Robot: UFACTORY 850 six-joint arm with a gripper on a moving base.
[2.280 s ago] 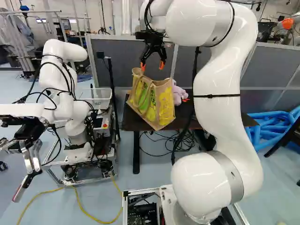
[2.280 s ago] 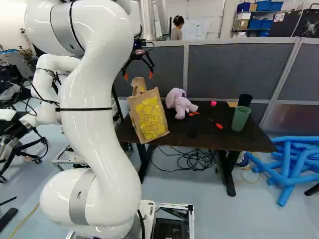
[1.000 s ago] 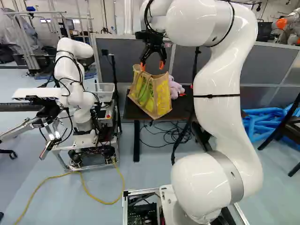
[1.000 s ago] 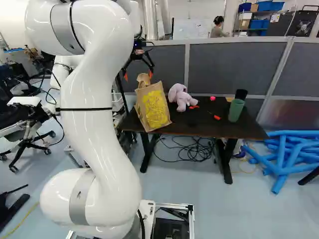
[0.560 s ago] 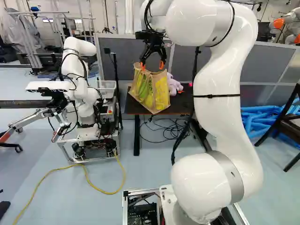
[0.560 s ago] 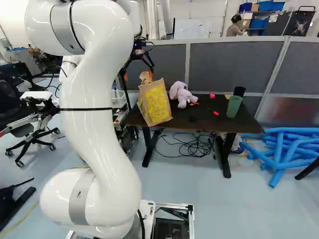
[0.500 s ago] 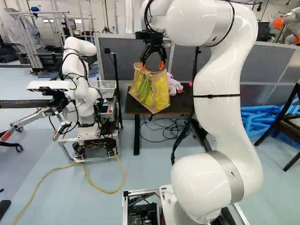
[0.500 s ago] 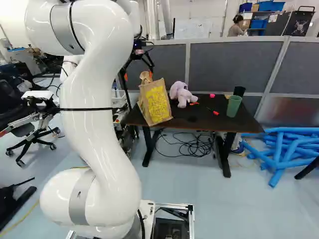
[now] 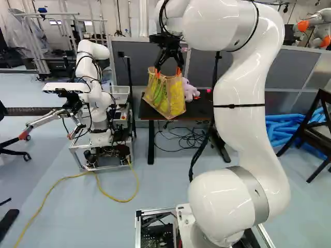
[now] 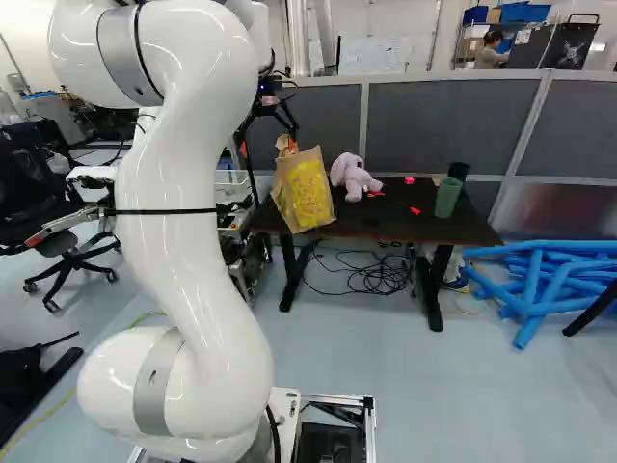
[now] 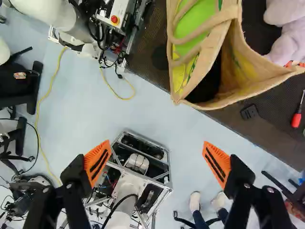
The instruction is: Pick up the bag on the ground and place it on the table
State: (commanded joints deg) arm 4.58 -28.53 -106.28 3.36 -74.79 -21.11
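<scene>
On dark table, near left | tan-and-yellow fabric bag standing | we're backing base away, orange-padded gripper gaping wide | placement likely finishing

A robotics lab, with another robot on a metal frame, grey partitions and tangled cables

The bag looks like coarse, matt woven cloth, the plush toy like fuzzy fabric. The arm is smooth and glossy, with a metal-looking joint band. The tabletop looks finely textured, the partition like matt cloth, the floor smooth and faintly shiny.
</scene>
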